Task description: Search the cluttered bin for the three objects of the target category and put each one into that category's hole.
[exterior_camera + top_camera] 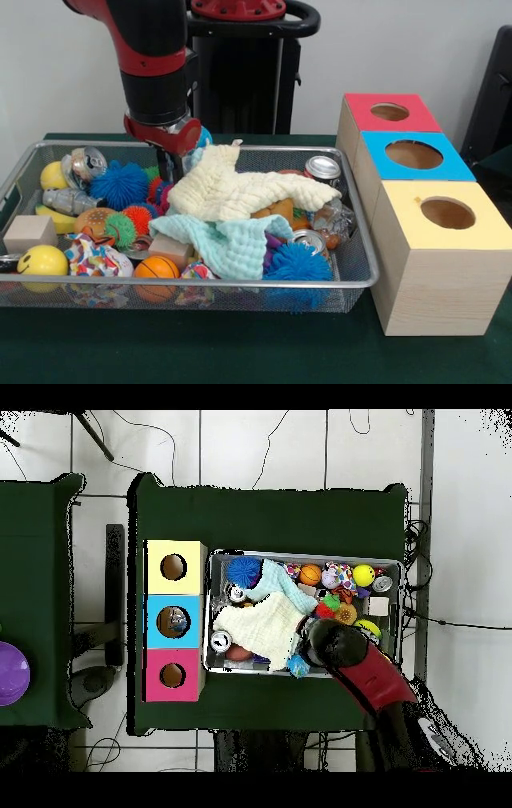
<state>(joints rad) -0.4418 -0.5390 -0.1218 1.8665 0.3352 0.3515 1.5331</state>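
My gripper [170, 164] dips into the bin [364, 276] beside the cream cloth [232, 190]; whether it is gripping I cannot tell. Around that cloth: two blue spiky balls, four cans, two smiley balls. Three boxes stand beside the bin. No readable writing.

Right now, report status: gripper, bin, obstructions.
Gripper down in the bin, far side, fingers hidden. Cream cloth and mint cloth cover the middle clutter.

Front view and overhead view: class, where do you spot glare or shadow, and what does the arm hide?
Front view: glare on the silver can tops; the gripper is sunk among the toys, fingers hidden. Overhead view: the arm covers one corner of the bin; the box holes look dark with shadow.
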